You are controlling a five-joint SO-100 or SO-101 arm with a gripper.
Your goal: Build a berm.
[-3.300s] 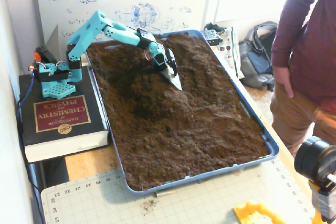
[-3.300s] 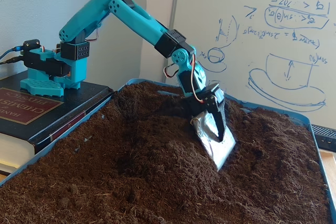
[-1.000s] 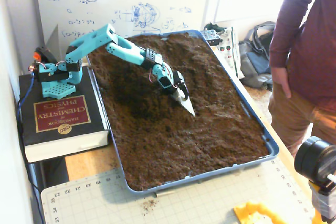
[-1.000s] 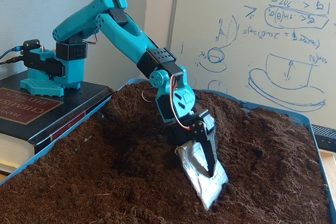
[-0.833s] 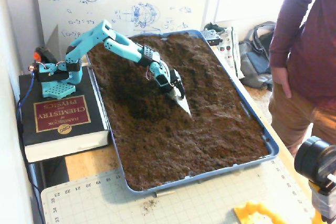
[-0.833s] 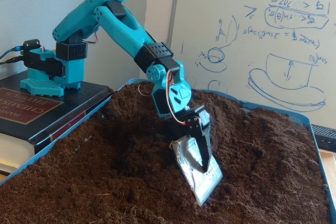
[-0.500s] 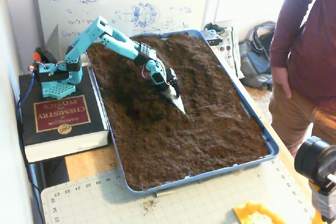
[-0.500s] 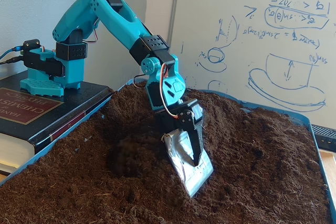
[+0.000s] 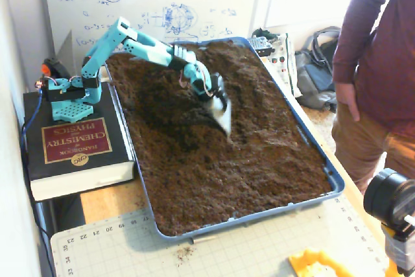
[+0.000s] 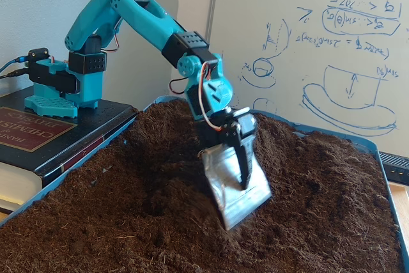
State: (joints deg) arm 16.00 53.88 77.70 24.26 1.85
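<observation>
A blue tray (image 9: 336,185) holds loose dark brown soil. The berm (image 10: 307,158) shows as a low raised hump right of the arm in a fixed view; in both fixed views its edges are vague, and it lies around (image 9: 256,95). A darker hollow (image 9: 162,111) lies left of the tool, also visible as the hollow (image 10: 150,199). My teal arm's gripper (image 9: 217,103) is shut on a silver foil-covered scoop (image 9: 224,121). The scoop (image 10: 238,187) hangs tilted, its tip just above the soil, held by the gripper (image 10: 241,169).
The arm's base stands on a thick black book (image 9: 74,147) left of the tray. A person (image 9: 379,63) stands at the right. A camera (image 9: 391,204) and a cutting mat (image 9: 214,251) are in front. A whiteboard (image 10: 313,49) stands behind.
The arm has drawn the scoop back toward its base through the soil, then lifted and turned it; the scoop is motion-blurred now.
</observation>
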